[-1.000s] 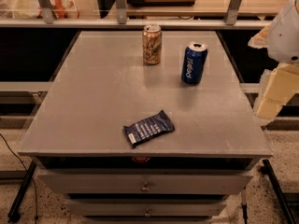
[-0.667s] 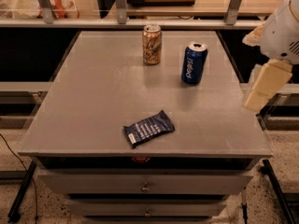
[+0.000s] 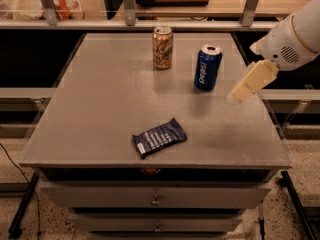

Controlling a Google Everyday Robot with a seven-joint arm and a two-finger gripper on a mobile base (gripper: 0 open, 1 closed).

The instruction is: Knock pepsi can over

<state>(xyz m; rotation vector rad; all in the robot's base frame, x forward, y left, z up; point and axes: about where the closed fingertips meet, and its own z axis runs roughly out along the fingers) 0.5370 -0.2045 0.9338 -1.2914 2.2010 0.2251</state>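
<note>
I count one pepsi can (image 3: 207, 68), one tan can (image 3: 162, 47) and one wrapper (image 3: 159, 137) on the desk (image 3: 100, 99). The end effector (image 3: 243, 89) hovers just right of the pepsi can; it is open.

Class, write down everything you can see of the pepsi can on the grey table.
The pepsi can looks like blue metal, with white lettering running up its side and a silver top. It stands upright on the grey table, toward the far right part, resting on its base. Nothing else touches it. The tan can stands apart on its left in the view, and the gripper hangs apart on its right, near the table's right edge.
</note>
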